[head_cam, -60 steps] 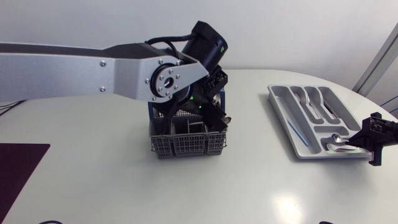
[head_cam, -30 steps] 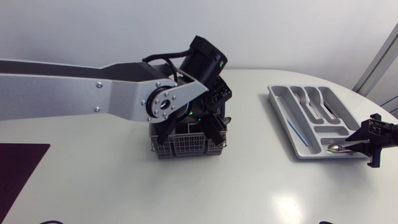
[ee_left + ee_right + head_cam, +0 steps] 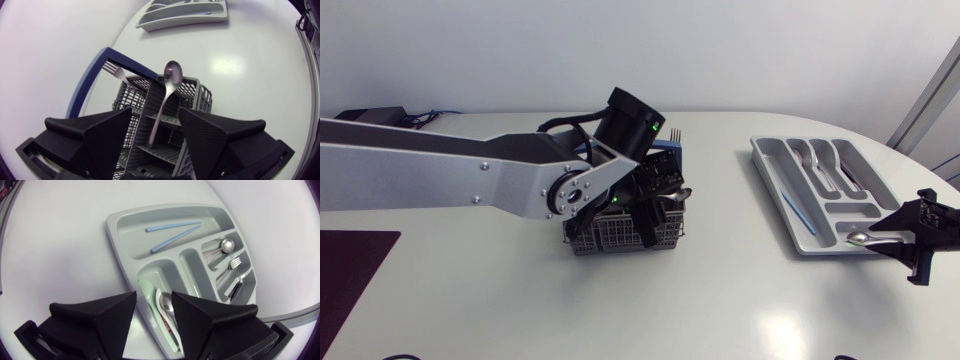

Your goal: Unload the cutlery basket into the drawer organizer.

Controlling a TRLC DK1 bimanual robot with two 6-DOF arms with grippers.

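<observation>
This looks like a robot lab, not a real kitchen. Two robot arms, the left arm (image 3: 440, 170) and the right arm (image 3: 938, 222), reach over a plain white table (image 3: 520, 310). Kitchen things are just set out on it: a grey cutlery basket (image 3: 192, 95) right under the left gripper (image 3: 155, 112) and its black fingers (image 3: 105, 135), and a grey drawer organizer (image 3: 165, 22) far ahead of them.
</observation>
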